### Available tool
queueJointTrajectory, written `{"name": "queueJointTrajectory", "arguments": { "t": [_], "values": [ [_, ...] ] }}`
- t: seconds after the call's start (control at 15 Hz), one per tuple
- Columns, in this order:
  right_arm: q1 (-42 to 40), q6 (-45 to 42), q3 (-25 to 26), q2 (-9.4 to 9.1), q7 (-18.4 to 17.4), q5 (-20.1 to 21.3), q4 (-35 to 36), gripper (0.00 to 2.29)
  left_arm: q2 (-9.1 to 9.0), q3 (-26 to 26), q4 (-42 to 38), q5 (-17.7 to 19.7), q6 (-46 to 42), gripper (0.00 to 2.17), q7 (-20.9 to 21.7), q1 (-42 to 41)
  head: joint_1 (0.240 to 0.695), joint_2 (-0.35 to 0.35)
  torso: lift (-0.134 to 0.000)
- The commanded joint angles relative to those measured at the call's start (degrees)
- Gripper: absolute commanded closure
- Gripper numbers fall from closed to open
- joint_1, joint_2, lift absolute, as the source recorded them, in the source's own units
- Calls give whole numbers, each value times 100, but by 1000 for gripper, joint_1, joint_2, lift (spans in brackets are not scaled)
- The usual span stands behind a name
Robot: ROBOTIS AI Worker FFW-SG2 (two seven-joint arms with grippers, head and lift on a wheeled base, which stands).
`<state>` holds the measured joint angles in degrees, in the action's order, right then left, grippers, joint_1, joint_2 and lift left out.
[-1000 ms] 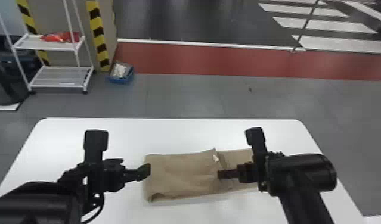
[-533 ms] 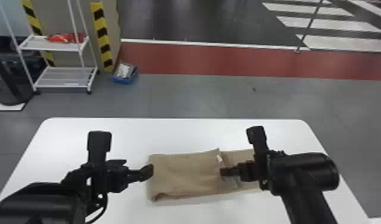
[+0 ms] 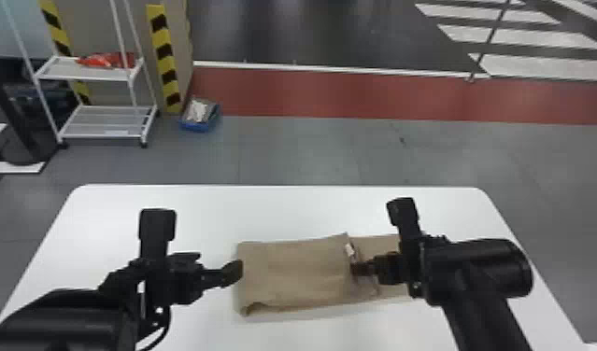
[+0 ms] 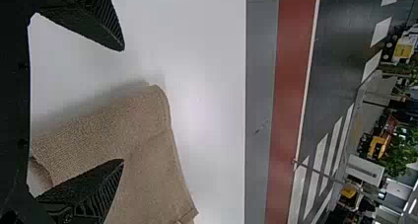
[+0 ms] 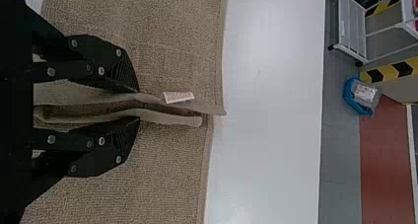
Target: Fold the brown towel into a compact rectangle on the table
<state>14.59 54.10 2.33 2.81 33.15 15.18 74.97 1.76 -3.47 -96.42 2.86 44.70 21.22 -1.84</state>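
One brown towel (image 3: 302, 270) lies as a long strip on one white table (image 3: 311, 210), and it has one small label (image 3: 350, 250). There are two grippers: the left gripper (image 3: 232, 273), at the towel's left end, has its two fingers apart; the right gripper (image 3: 358, 269) is closing both fingers on one towel fold.
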Motion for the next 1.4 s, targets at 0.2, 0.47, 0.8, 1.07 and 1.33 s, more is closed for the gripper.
{"name": "queueJointTrajectory", "arguments": {
  "t": [0.2,0.47,0.8,1.07,1.33],
  "values": [
    [-88,-281,127,0,60,-253,176,1237,9,75,0,-5,9,80,58,-9,695,-102,0],
    [-325,0,233,0,139,-552,887,1237,9,110,0,-14,9,80,75,-18,695,-87,0],
    [-439,668,1173,62,394,-815,1696,1237,9,154,-9,-22,9,80,102,-18,695,-97,0],
    [-518,299,1243,132,402,-631,1309,1237,9,101,0,-22,9,80,93,17,695,-156,0],
    [-606,246,1305,185,402,-639,1239,1237,9,110,0,-31,9,80,102,0,695,-168,0]
  ]
}}
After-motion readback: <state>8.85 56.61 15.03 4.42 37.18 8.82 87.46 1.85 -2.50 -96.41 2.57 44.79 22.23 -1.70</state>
